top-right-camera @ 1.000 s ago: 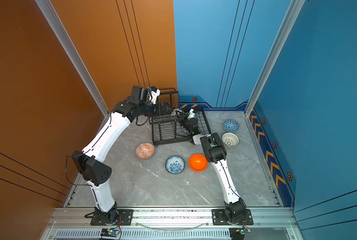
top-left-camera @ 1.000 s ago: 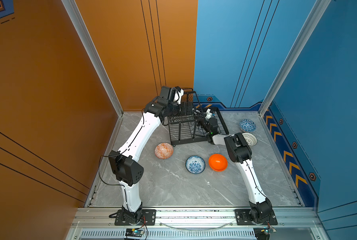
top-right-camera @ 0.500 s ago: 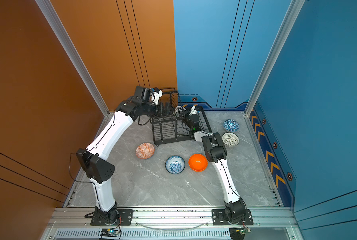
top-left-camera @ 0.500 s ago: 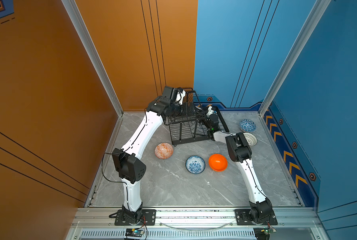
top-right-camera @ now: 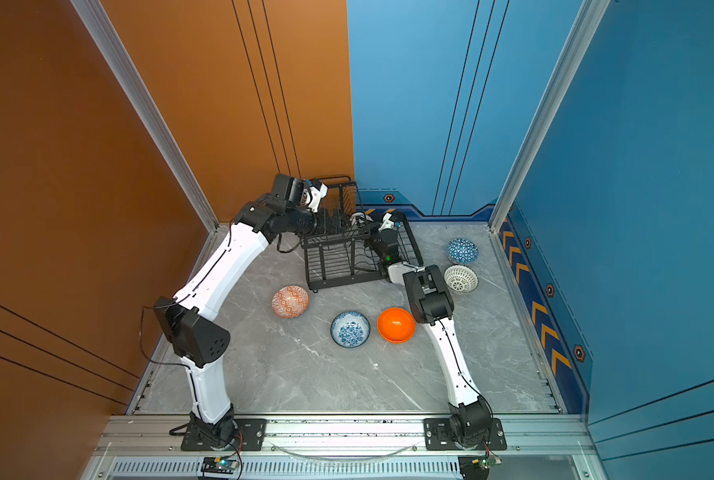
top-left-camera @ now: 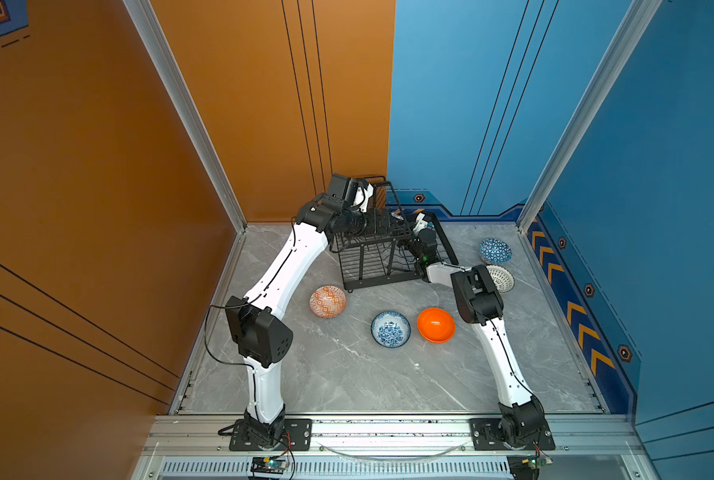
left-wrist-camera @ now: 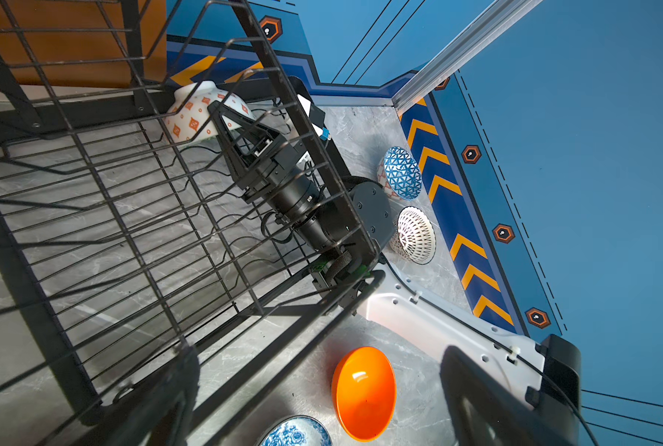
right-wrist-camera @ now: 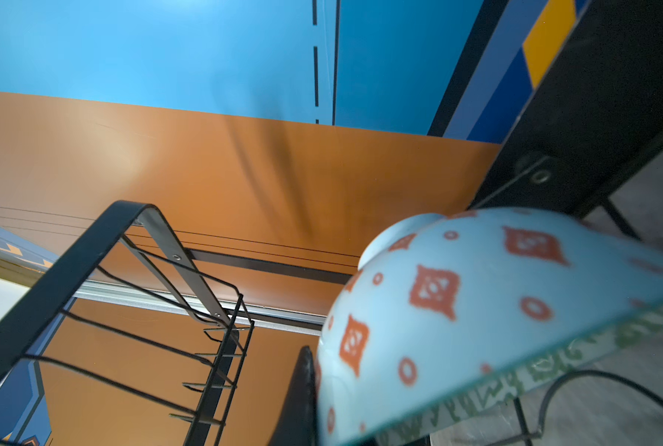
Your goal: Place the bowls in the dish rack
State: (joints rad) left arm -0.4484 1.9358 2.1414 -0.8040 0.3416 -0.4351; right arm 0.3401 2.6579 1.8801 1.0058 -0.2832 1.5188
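Over the last second my right end effector [left-wrist-camera: 223, 116] has pushed deeper into the black wire dish rack [top-left-camera: 367, 266]. It is pinching the rim of the small white bowl with orange diamonds outside and a pale green pattern inside [left-wrist-camera: 200, 112], tipped mouth-down at the rack's 12 o'clock end. Whether the bowl already rests on the wires I cannot tell. My left end effector [top-left-camera: 390, 222] has barely shifted and hangs spread and empty by the raised tier at 10 o'clock. I judge this placement nearly done, with the release next. Five remain on the grey marble counter [top-left-camera: 347, 374]: the orange-white diamond bowl [top-left-camera: 327, 301], blue-white floral bowl [top-left-camera: 390, 329] and glossy orange bowl [top-left-camera: 435, 325] at the rack's 6 o'clock, and the blue-white triangle bowl [top-left-camera: 495, 250] and white-black lattice bowl [top-left-camera: 500, 279] at its 3 o'clock.
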